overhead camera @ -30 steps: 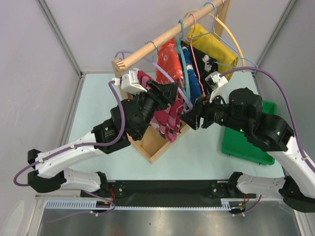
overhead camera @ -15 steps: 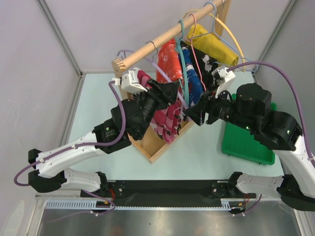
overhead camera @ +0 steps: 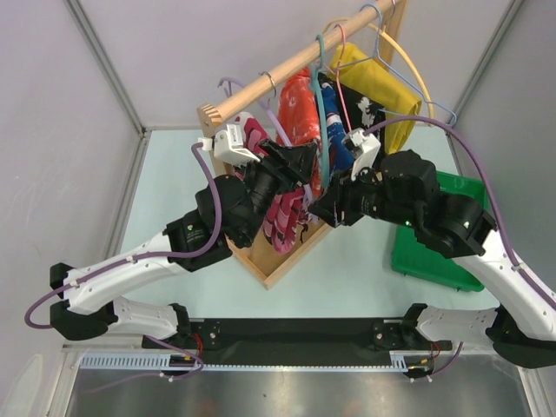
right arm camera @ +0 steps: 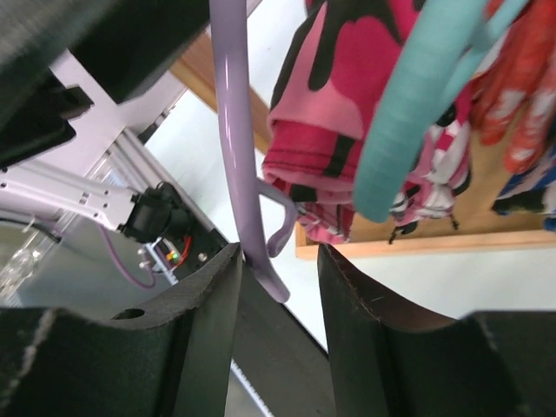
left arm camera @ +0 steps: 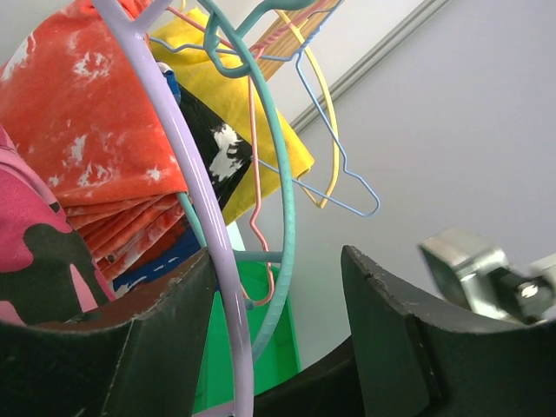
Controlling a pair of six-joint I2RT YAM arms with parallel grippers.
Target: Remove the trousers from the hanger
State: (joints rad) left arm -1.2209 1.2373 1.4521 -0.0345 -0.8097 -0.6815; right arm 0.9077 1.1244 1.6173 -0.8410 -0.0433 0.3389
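Right wrist: hanger (right arm camera: 230, 130) between jaws, trousers (right arm camera: 339, 113) behind.

Bright, even, diffuse light from above. Shadows soft: faint patch on table (overhead camera: 347, 278) under arms. Dull sheen on steel strip (overhead camera: 287, 395) at near edge. Overhead view sharp, lines bowing slightly at corners. 2 wrist views: fingers of left gripper (left arm camera: 276, 261) and right gripper (right arm camera: 278, 252) near-black, underlit, fuzzy-edged. Hanger (right arm camera: 230, 130) and trousers (right arm camera: 347, 104) blurred close up; wall (left arm camera: 452, 130) pale, washed.
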